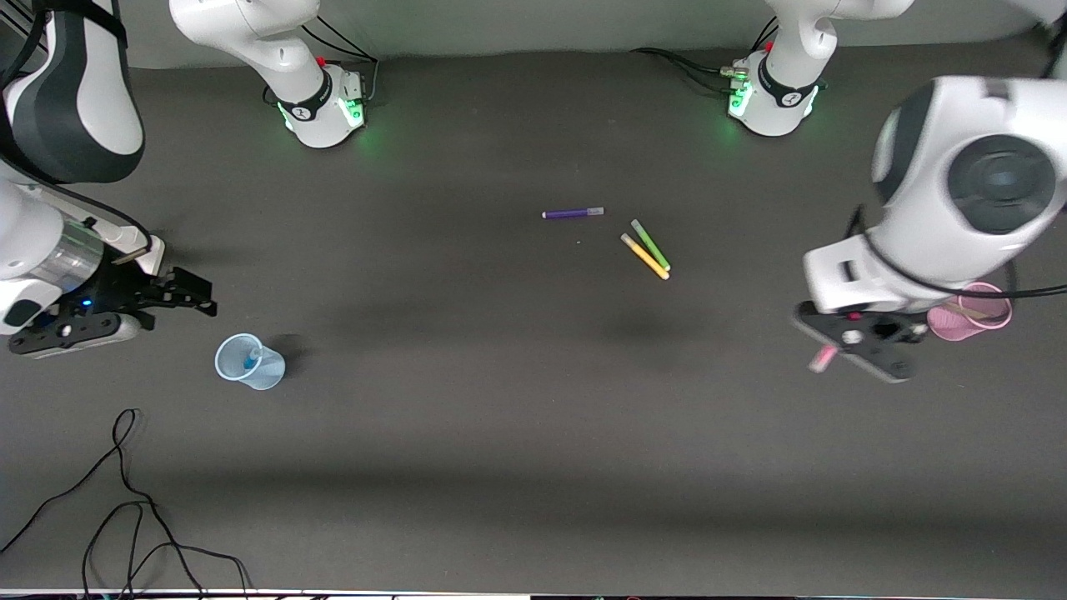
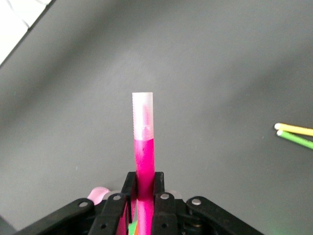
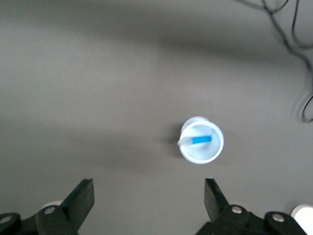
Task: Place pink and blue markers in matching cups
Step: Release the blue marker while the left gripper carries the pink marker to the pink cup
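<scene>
My left gripper [image 1: 834, 347] is shut on the pink marker [image 1: 822, 358] and holds it in the air above the table, beside the pink cup [image 1: 977, 313]. The arm partly hides that cup. In the left wrist view the marker [image 2: 144, 149] sticks out from between the shut fingers [image 2: 159, 188], pale cap outward. The blue marker [image 1: 249, 362] stands inside the pale blue cup [image 1: 250, 362] at the right arm's end of the table. My right gripper [image 1: 204, 298] is open and empty, above the table beside that cup. The right wrist view shows the cup [image 3: 201, 147] with the marker [image 3: 200, 139] in it.
A purple pen [image 1: 573, 213] lies mid-table. A green pen [image 1: 649, 243] and a yellow pen [image 1: 643, 256] lie side by side next to it, toward the left arm's end. Loose black cables [image 1: 125, 500] lie near the front edge at the right arm's end.
</scene>
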Robot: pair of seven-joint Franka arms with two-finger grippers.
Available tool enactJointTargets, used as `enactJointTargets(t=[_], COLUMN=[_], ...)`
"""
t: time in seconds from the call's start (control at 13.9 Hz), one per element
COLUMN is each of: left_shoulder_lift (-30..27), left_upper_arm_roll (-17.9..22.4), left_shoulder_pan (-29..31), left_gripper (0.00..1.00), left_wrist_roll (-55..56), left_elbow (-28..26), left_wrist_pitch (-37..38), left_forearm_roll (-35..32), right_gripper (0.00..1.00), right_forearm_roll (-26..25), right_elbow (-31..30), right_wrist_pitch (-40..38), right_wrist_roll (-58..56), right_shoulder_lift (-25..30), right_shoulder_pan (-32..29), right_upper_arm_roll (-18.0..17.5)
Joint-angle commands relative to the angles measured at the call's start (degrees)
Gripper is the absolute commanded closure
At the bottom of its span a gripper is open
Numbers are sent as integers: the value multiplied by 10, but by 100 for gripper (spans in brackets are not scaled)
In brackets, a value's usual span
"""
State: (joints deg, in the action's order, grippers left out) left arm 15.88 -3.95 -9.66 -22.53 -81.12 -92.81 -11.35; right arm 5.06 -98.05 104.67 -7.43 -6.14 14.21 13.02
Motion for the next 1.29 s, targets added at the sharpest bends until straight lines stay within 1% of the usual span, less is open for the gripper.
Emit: enactJointTargets(t=[0.0,0.22,0.43,0.5,0.65,0.79,0.93,1.08,1.22], left_shoulder_lift=[-23,-30,-28,-28,-28,-28,-28,-23,-18], left_upper_arm_roll=[-5,-5,-5,-5,-5,-5,-5,-5,-4], left_shoulder_pan=[51,108,156,168,199,234,270,317,359], left_gripper=[100,100,100,100,100,100,100,100,100], left_wrist_roll=[6,-13,-108,-150,-237,-322,-434,-531,-615], left_elbow=[-8,-12,-18,-24,-43,-67,-92,-113,-133], left_wrist_pitch=[31,42,30,18,-16,-42,-87,-95,-101], left_forearm_roll=[4,24,33,50,62,93,110,177,226], right_gripper=[0,0,0,0,0,0,0,0,0], right_forearm_roll=[2,-4,-35,-40,-41,-42,-43,-43,-43], right_elbow=[4,3,1,1,-1,-3,-6,-17,-17], right_wrist_pitch=[-50,-81,-87,-82,-67,-61,-60,-41,-40], right_wrist_roll=[37,37,37,37,36,35,30,29,30], right_shoulder_lift=[24,45,70,70,69,69,65,63,63], right_shoulder_pan=[-4,-16,-16,-16,-19,-26,-26,-25,-23], right_upper_arm_roll=[-10,-10,-12,-12,-11,-11,-9,-9,-10])
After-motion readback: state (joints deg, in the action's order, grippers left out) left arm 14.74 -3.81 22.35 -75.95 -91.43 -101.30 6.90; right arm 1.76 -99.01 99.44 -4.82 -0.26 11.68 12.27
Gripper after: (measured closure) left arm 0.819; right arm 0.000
